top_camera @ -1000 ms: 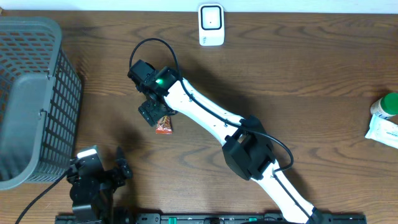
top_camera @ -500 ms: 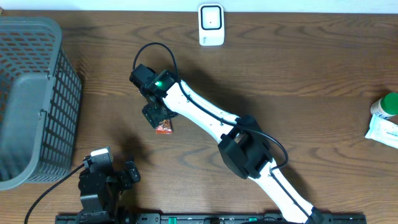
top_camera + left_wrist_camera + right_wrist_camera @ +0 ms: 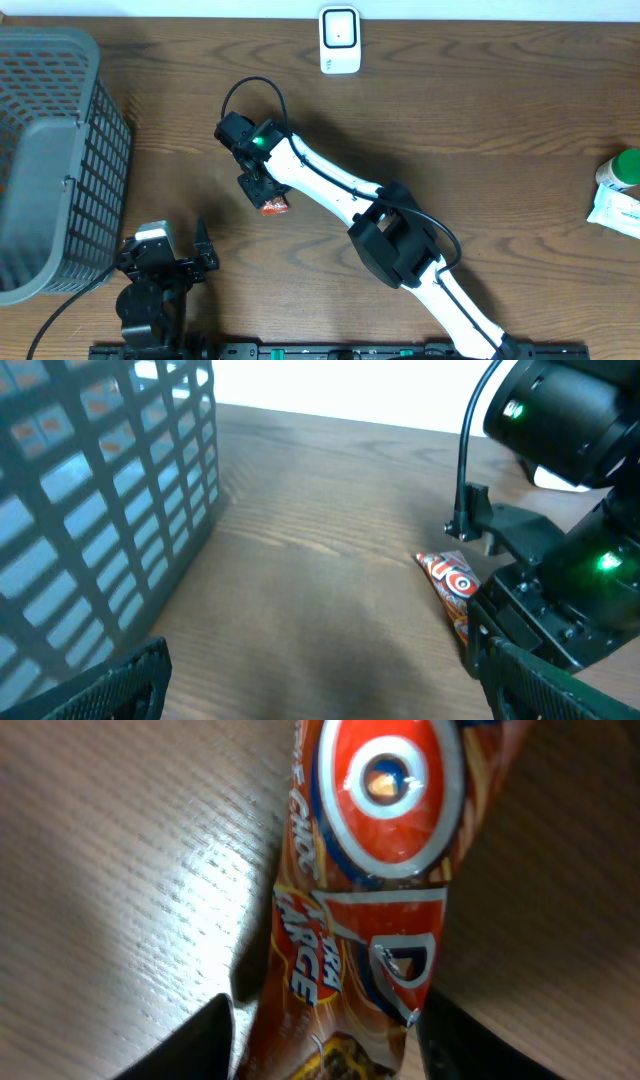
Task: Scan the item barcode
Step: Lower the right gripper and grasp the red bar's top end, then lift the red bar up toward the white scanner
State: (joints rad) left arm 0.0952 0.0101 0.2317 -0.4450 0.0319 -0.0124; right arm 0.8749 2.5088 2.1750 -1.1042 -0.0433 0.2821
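Observation:
The item is an orange-red snack packet (image 3: 370, 870) lying on the brown table. In the overhead view the packet (image 3: 276, 207) sits left of centre, under the tip of the white right arm. My right gripper (image 3: 325, 1045) points down over it, its dark fingers pressed against both sides of the creased wrapper. No barcode shows on the printed face. The white scanner (image 3: 339, 40) stands at the table's far edge. My left gripper (image 3: 320, 695) hovers wide open and empty near the front edge, with the packet (image 3: 452, 585) ahead to its right.
A grey mesh basket (image 3: 50, 150) fills the left side, close to the left arm (image 3: 150, 290). A green-capped bottle (image 3: 622, 168) and a white pack (image 3: 615, 212) lie at the far right edge. The right arm's black cable loops above its wrist.
The right jaws have narrowed onto the packet, which has shifted slightly to the right and turned. The left arm has swung about near the front edge, its gripper still wide open.

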